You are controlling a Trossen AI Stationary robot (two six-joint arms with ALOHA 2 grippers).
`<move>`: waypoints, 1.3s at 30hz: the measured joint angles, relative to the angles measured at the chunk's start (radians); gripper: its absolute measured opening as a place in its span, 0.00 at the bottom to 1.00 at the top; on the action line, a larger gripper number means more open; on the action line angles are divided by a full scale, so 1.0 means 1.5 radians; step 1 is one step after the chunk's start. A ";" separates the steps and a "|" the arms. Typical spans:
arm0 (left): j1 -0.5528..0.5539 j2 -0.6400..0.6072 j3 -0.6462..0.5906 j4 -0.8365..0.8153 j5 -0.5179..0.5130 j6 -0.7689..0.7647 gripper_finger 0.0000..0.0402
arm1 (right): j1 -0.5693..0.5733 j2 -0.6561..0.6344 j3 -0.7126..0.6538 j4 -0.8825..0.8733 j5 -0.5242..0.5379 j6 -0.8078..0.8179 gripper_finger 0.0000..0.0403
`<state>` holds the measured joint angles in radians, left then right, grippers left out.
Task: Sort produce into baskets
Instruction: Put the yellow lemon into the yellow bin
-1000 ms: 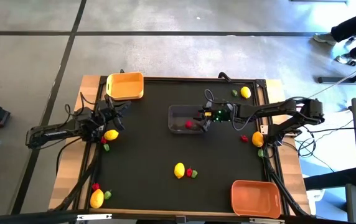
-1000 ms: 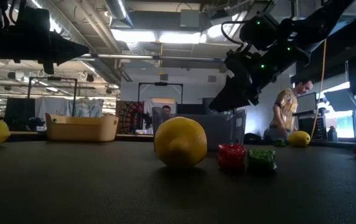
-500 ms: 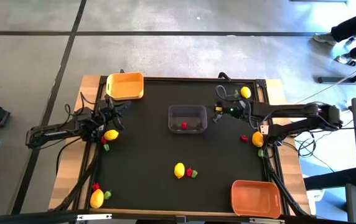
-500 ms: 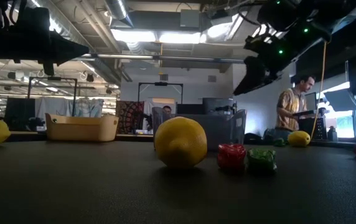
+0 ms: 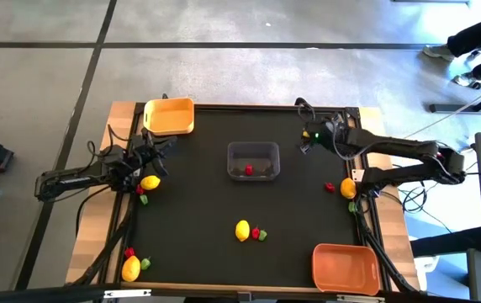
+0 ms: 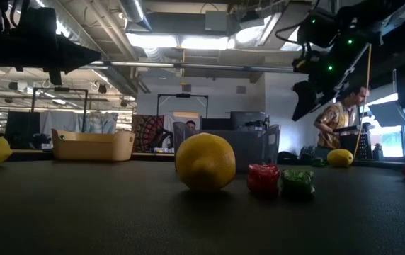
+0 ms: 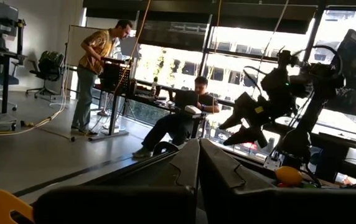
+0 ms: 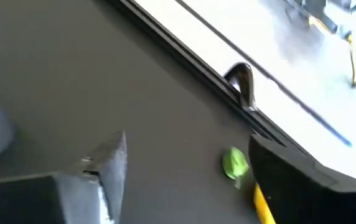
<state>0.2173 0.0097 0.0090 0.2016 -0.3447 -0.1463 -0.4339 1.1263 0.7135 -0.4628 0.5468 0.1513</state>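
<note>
High view: the right gripper [image 5: 308, 138] has pulled away from the clear basket [image 5: 253, 160], where it reached in a second ago, and now hangs near the table's far right corner, close to where a green piece and a lemon showed earlier; the arm now covers them. A red piece [image 5: 249, 169] lies inside the clear basket. The left gripper [image 5: 152, 154] has not moved and sits at the left edge just beside a lemon [image 5: 150, 182] and small red piece [image 5: 141, 190]. The yellow basket [image 5: 169, 116] stands in the far left corner and the orange basket [image 5: 346, 268] in the near right corner. Another lemon [image 5: 242, 230] lies mid-table with red and green pieces just beside it.

Low view: the right gripper [image 6: 309, 95] hangs high at the right, farther right than before, above a distant lemon [image 6: 340, 157]. A large lemon [image 6: 204, 162], red pepper [image 6: 263, 178] and green pepper [image 6: 297, 181] sit in a row up front.

Left wrist view: its fingers [image 7: 187, 167] are pressed together, holding nothing.

Right wrist view: the fingers [image 8: 112, 158] stand wide apart and empty over the dark mat, a green piece [image 8: 234, 163] between them by the table's rim.
</note>
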 joint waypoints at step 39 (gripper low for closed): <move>0.000 0.000 0.000 -0.002 0.000 0.012 0.01 | -0.245 0.123 0.085 -0.159 -0.075 -0.052 0.79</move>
<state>0.2169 0.0097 0.0090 0.1986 -0.3450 -0.1276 -0.8013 1.3114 0.8410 -0.7008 0.4335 0.0727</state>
